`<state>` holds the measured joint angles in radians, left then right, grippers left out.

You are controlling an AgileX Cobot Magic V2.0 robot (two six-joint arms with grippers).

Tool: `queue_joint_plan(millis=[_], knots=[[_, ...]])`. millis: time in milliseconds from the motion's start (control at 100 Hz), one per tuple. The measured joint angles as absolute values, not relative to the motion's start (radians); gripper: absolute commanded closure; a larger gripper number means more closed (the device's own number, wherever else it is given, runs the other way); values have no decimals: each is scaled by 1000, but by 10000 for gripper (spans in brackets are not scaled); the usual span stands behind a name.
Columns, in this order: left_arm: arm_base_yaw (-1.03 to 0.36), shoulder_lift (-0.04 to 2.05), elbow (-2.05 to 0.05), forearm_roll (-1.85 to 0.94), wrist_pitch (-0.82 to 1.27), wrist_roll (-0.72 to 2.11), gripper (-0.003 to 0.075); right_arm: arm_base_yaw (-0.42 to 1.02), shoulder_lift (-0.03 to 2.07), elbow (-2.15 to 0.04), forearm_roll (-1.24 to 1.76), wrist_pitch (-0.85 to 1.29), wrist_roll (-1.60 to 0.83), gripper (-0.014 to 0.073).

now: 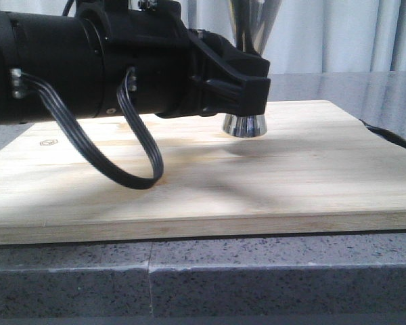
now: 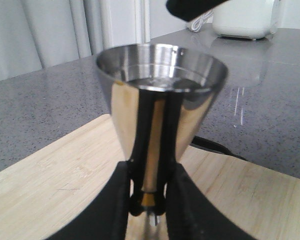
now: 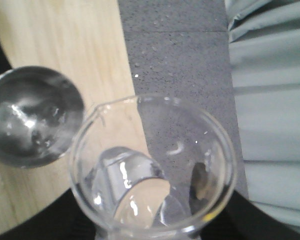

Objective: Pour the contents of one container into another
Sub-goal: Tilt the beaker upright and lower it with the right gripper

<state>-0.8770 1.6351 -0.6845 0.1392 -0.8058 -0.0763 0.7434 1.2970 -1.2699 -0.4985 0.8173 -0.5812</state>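
Front view: the left arm [image 1: 88, 64] reaches across the frame from the left, its dark body hiding most of the scene. Its left tool [image 1: 247, 91] sits at the waist of the steel jigger [image 1: 244, 124], whose lower cone is held above the wooden board [image 1: 271, 183]. The board lies on the grey speckled table [image 1: 257, 277]. A looped black cable [image 1: 132, 169] hangs from the arm above the board.

Left wrist view: the jigger [image 2: 160, 95] stands upright between the two black fingers [image 2: 112, 210], which are clenched on its narrow waist where the gold band [image 2: 149, 199] shows. Clear liquid lies in the upper cone. Behind, a white appliance [image 2: 245, 20] stands on the table [image 2: 35, 110], and a dark part [image 2: 190, 7] juts in over the jigger's rim.

Right wrist view: the glass beaker [image 3: 152, 170] fills the lower frame, tilted, with a little clear liquid in it, its pouring lip turned toward the jigger's open mouth [image 3: 32, 117] just beside it. The beaker's base meets the right tool at the frame's edge; the fingers themselves are hidden, so I cannot tell the grip for certain. Pale curtains [image 3: 270, 100] hang beyond the table.
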Motion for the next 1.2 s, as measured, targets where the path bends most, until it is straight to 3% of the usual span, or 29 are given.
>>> queue_joint_plan(millis=[330, 610, 1200], knots=[[-877, 1635, -684, 139, -806, -76, 739, 532, 1297, -1270, -378, 587, -331, 388], [-877, 1635, -684, 139, -806, -79, 739, 316, 1312, -1200, -130, 344, -297, 388], [-877, 1635, -684, 139, -804, -81, 739, 297, 1327, -678, -24, -329, -213, 388]])
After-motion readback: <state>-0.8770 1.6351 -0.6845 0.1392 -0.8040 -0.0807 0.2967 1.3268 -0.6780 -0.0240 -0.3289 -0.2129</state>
